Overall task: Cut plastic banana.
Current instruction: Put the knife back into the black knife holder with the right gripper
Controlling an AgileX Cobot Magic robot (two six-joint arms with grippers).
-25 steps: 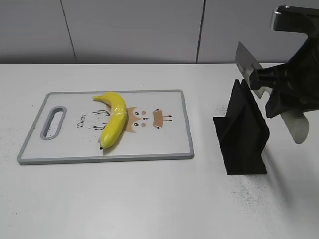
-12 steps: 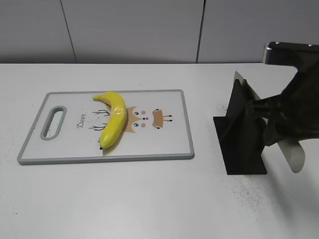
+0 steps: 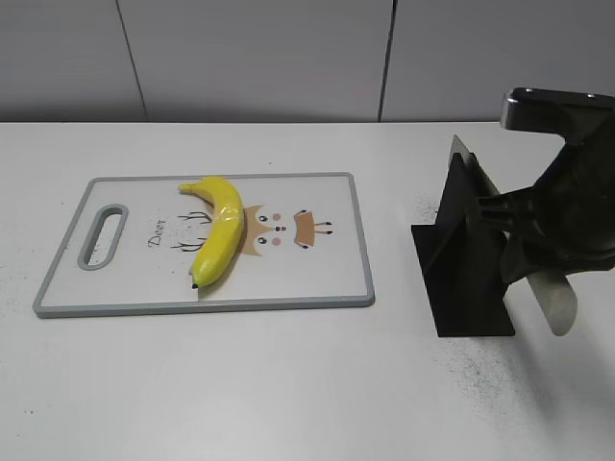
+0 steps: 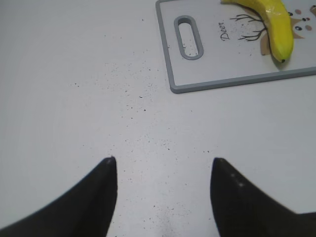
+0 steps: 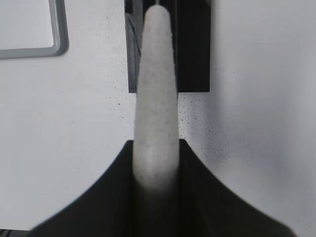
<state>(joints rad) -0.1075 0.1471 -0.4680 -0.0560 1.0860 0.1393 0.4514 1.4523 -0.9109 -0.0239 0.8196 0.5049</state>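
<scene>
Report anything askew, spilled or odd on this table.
Fine dark specks are scattered over the white table, thickest around the black knife stand. The glossy yellow plastic banana lies whole on the grey-rimmed cutting board; nothing else stands out.

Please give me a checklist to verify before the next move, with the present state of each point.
1. Right claw shut on the knife handle: ok.
2. Knife blade free of the black stand: not ok, it sits in the slot.
3. Plastic banana lying on the cutting board: ok.
4. Left claw open, holding nothing, apart from the board: ok.
5. Banana steadied for the cut: not ok, nothing touches it.
6. Blade sharpness: cannot tell.
</scene>
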